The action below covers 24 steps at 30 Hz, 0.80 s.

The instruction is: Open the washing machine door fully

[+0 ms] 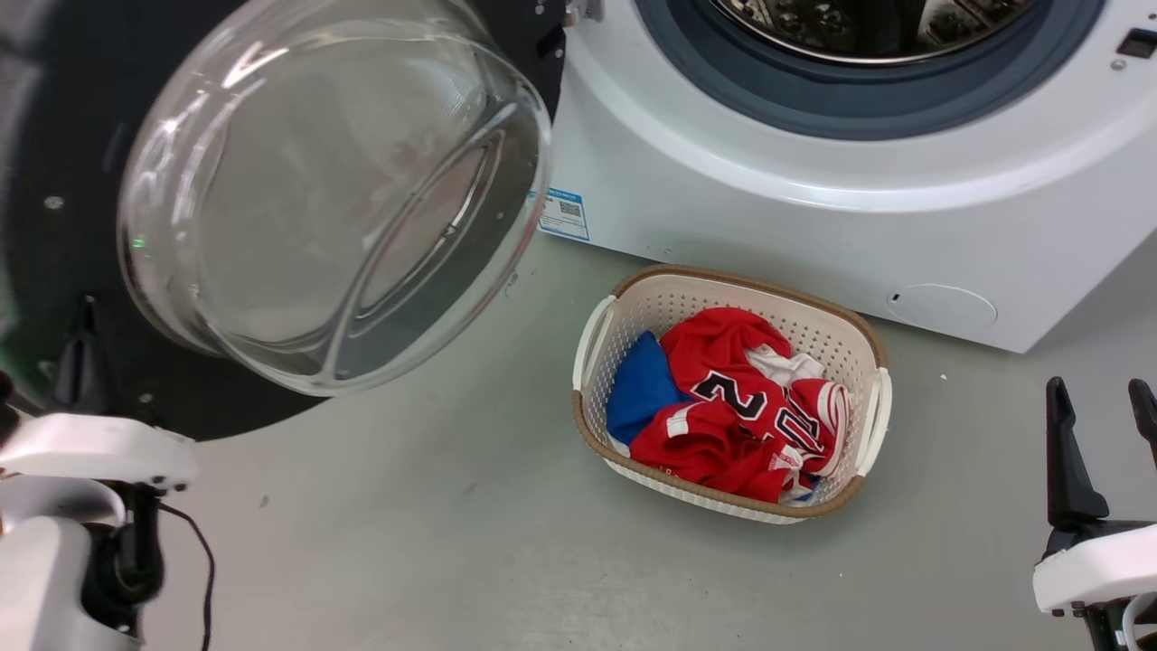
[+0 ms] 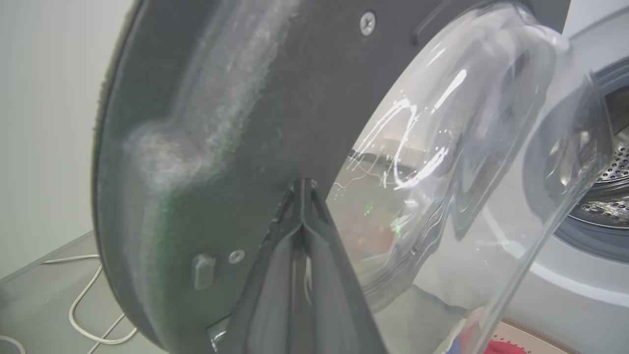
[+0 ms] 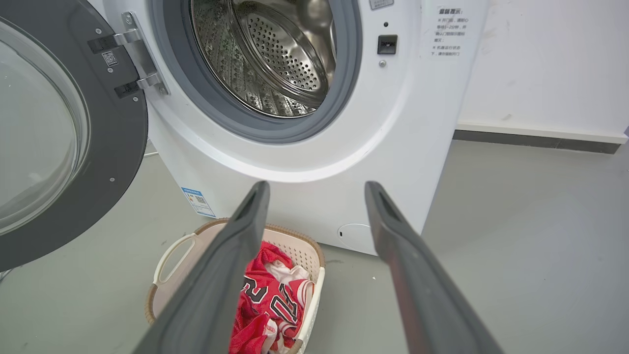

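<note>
Left of the drum (image 3: 275, 54), seeing door (image 1: 298, 199) swung well out; got left gripper (image 2: 302, 196) clenched empty, tips on its inner face, right gripper (image 3: 317, 187) splayed, idle; looks like final-push stage; probably needs one outward shove.

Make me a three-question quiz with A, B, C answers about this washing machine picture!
1. Where is the basket?
A. on a shelf
B. on the floor before the washer
C. on top of the washer

2. What colour is the numbered jersey?
A. red
B. green
C. yellow

3. How is the door?
A. shut
B. swung open
C. taken off

Answers:
1 B, it stands on the grey floor by the washer's front.
2 A, it is red with dark numbers.
3 B, it hangs on its hinge, leaving the drum uncovered.
</note>
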Motion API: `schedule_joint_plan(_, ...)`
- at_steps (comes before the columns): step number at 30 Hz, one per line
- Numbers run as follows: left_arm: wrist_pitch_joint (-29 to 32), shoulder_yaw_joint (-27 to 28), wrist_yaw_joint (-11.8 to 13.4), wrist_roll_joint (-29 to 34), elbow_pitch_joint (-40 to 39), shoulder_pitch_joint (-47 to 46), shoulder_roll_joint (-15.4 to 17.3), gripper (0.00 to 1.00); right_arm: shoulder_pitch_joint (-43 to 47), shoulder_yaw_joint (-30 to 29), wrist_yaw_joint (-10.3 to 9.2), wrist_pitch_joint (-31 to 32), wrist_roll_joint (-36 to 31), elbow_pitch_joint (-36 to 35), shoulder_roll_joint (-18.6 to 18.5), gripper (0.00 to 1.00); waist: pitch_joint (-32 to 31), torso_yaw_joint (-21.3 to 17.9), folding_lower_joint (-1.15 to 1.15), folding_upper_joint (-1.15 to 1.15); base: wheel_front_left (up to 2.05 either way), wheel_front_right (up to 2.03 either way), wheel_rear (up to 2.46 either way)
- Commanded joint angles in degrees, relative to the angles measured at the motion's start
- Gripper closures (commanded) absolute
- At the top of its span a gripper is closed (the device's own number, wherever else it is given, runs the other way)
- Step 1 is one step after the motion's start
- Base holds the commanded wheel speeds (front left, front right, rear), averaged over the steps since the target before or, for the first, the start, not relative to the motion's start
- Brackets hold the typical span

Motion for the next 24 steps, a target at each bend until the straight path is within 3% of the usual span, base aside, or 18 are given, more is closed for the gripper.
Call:
schedule_joint_plan(1, -0.3, 0.9, -0.2, -0.3, 1.2, -1.2, 0.8, 1.00, -0.7, 0.0, -0.01, -0.2, 0.4, 0.1, -0.4, 0.00, 0.5, -0.6, 0.00, 0.00, 0.00, 0.00, 0.00)
schedule_joint_plan(13, -1.3, 4.5, -3.2, 0.1, 10.1, -4.8, 1.2, 1.00, -1.3, 0.4, -0.01, -0.9, 0.1, 1.3, -0.7, 0.00, -0.3, -1.9, 0.00, 0.00, 0.00, 0.00, 0.00)
schedule_joint_plan(24, -1.3, 2.1, -1.6, 7.9, 1.0, 4.6, -2.1, 1.00, 1.2, 1.5, -0.01, -1.8, -0.5, 3.2, 1.0, 0.00, -7.2, -1.8, 0.00, 0.00, 0.00, 0.00, 0.00)
